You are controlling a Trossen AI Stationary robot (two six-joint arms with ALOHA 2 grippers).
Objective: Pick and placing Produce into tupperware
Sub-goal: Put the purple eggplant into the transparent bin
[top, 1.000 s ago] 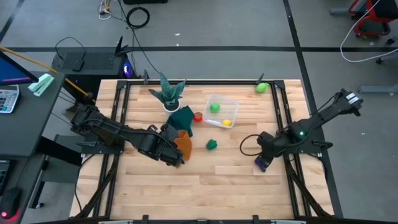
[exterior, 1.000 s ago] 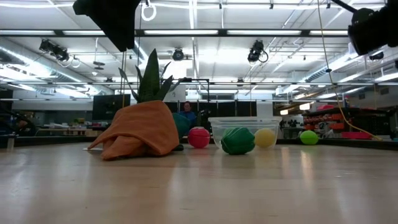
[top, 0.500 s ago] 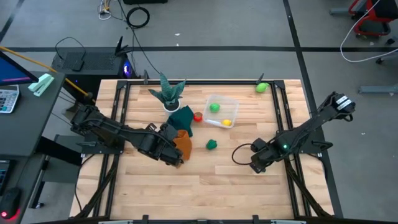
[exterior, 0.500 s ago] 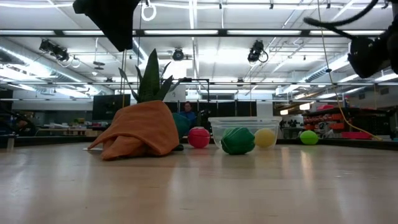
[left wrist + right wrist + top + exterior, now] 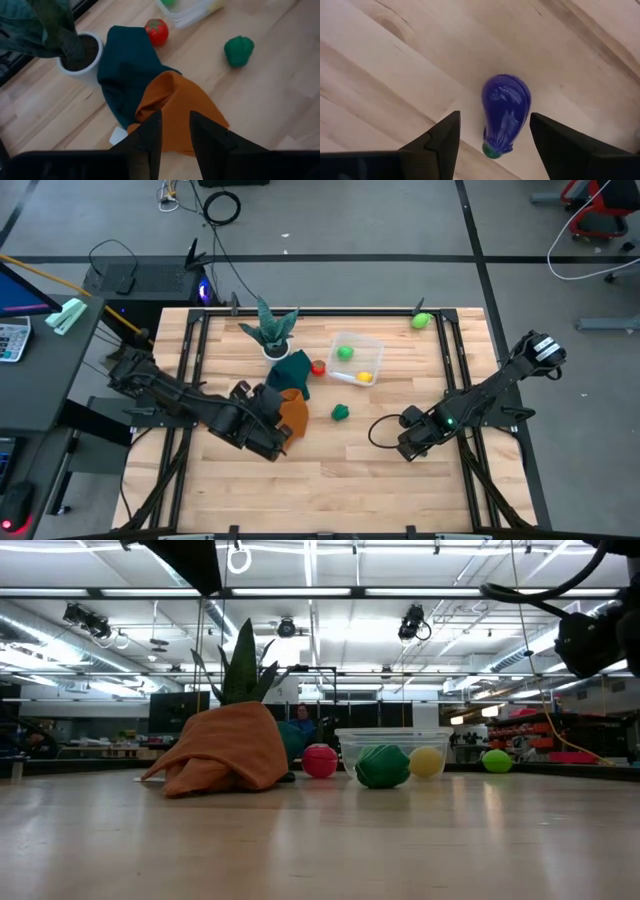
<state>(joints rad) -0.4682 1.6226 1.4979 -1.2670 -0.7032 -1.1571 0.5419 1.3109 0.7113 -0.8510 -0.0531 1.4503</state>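
Between the spread dark fingers of the right tool (image 5: 492, 132), lying on the pale wooden bench (image 5: 330, 480), sits a glossy purple toy eggplant with a small green stem cap (image 5: 505, 112); the fingers stand apart on either side of it without touching, so this tool is released and grasps nothing. In the high view the right tool (image 5: 410, 445) hovers low over the bench's right part, well apart from the other produce.

The left tool (image 5: 174, 131) has its two fingers drawn close with a narrow gap, nothing between them. Just ahead of its fingertips lies a crumpled orange cloth (image 5: 182, 112), overlapping a dark teal cloth (image 5: 127, 65) beyond it. Farther past the teal cloth stands a white pot (image 5: 80, 62) holding a teal spiky plant (image 5: 270, 323). A red toy tomato (image 5: 157, 31) rests beside the teal cloth, and a dark green toy pepper (image 5: 239, 50) lies alone on bare wood off to the side of the orange cloth.

Beyond the tomato sits the clear squarish plastic tupperware (image 5: 372, 345), holding a light green toy fruit (image 5: 345, 353) and a yellow one (image 5: 366, 376). Another light green piece (image 5: 420, 321) lies at the bench's far edge
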